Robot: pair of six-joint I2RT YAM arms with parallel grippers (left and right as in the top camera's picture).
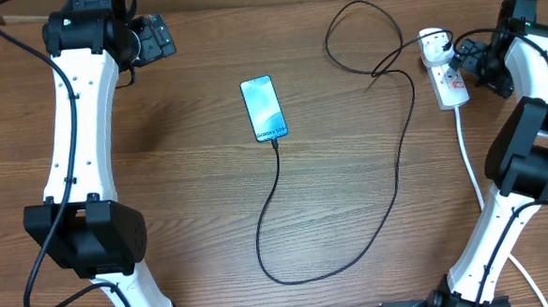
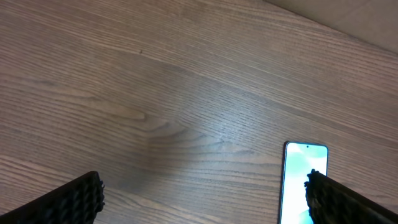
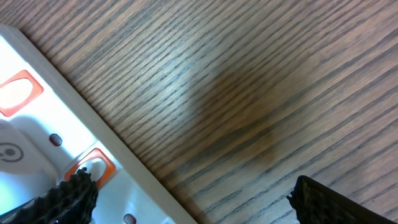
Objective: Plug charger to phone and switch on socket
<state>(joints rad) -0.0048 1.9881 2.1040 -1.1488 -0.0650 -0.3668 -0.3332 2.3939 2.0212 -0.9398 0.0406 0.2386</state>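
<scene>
Right tool (image 3: 189, 190) spread wide across socket (image 3: 37, 149) edge, over table (image 3: 249, 74).

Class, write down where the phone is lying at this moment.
In the overhead view the phone lies flat near the table's middle, the charger cable meeting its near short edge; the socket sits to its right.

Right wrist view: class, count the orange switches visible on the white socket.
2. One switch sits at the frame's left edge; the other switch lies lower and further right. The socket runs off-frame, so more may be hidden.
</scene>
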